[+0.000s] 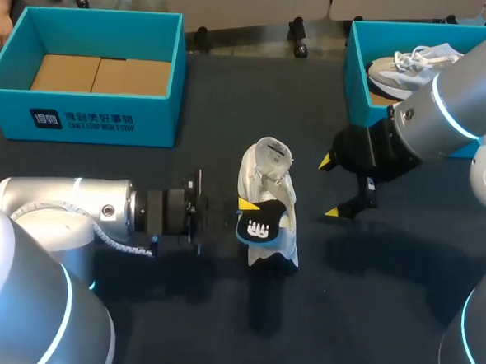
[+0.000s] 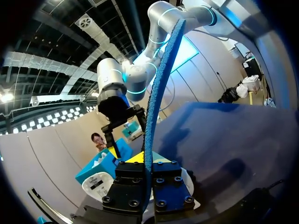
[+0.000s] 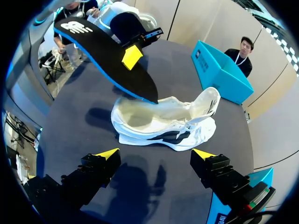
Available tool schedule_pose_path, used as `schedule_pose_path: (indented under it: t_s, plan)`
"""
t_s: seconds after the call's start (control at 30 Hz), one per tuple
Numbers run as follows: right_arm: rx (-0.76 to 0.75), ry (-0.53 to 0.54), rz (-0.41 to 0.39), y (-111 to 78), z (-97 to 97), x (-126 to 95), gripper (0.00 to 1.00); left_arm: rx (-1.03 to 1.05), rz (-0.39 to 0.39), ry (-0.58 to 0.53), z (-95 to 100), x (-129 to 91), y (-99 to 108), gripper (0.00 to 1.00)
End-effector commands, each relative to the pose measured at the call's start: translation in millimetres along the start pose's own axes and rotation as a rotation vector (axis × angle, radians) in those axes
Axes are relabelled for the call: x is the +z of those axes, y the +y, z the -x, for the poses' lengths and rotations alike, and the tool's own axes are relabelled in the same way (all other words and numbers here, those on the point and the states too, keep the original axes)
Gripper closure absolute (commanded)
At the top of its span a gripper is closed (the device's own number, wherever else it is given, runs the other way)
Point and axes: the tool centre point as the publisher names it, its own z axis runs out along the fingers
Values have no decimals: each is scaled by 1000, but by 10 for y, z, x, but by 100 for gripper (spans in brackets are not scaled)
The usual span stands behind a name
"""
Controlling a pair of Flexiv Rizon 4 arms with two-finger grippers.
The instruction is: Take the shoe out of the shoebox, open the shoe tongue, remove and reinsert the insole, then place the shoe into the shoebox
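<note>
Right wrist view: the insole (image 3: 103,56) is held clenched in the left jaws over the shoe (image 3: 161,126), apparently for reinsertion; the right jaws are spread, empty.

Dark table (image 1: 383,314) w/ white shoe (image 1: 263,183) mid, teal shoebox (image 1: 90,119) far-left, 2nd box (image 1: 356,82) far-right

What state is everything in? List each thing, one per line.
white shoe: on the table, tongue open.
insole: held up, tip at the shoe's opening.
left gripper: shut on the insole.
right gripper: open, beside the shoe.
left shoebox: open, no shoe inside.
right shoebox: open, second shoe inside.
</note>
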Motion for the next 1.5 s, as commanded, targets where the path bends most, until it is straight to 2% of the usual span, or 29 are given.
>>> schedule_pose_path:
  t_s: [0.03,0.33,0.6,0.9,1.5]
  plan:
    - [0,-1,1,1,-6,4,0,1,-3,8,8,-46,-48,100]
    - [0,-1,1,1,-6,4,0,18,-38,5,56,-47,-187,100]
    - [0,-1,1,1,-6,4,0,31,-44,6,76,8,-221,100]
    - [0,-1,1,1,-6,4,0,35,-41,13,58,88,-135,100]
    - [0,-1,1,1,-6,4,0,66,-18,47,90,99,65,100]
